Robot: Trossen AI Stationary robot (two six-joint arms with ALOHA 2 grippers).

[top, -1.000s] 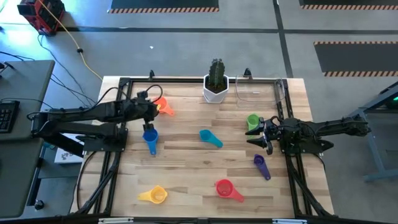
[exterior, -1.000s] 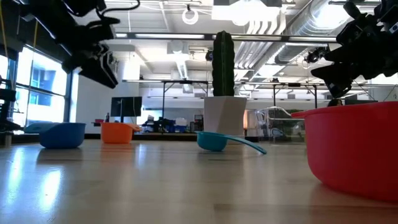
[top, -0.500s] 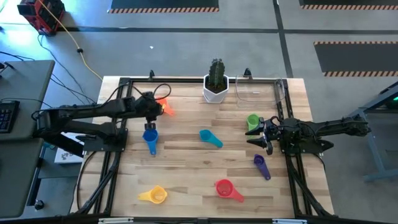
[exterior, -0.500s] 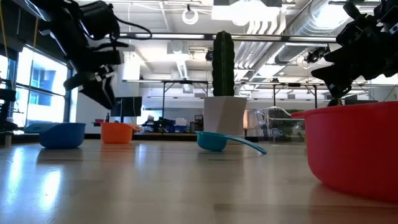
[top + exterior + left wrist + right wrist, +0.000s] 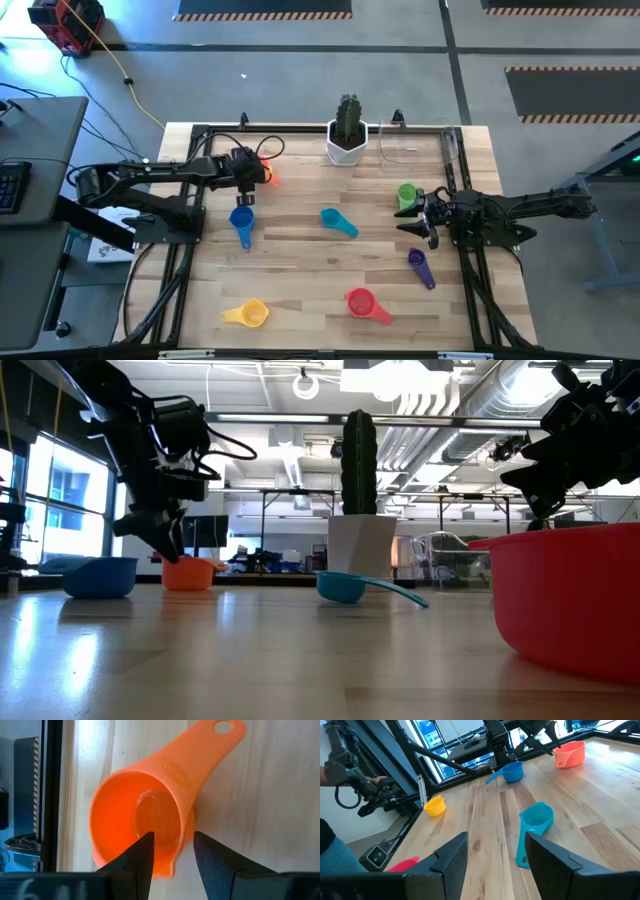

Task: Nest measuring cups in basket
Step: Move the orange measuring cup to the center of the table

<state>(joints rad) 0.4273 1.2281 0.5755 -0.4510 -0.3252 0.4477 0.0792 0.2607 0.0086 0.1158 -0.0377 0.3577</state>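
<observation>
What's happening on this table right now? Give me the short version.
The left pincer is open and poised over the orange measuring cup near the table's back left, one finger over the bowl and one outside the wall, not yet gripping. The right pincer hovers open near the green cup, holding nothing. The blue, teal, purple, red and yellow cups lie scattered on the wood. The clear basket beside the cactus pot has no cups in it.
</observation>
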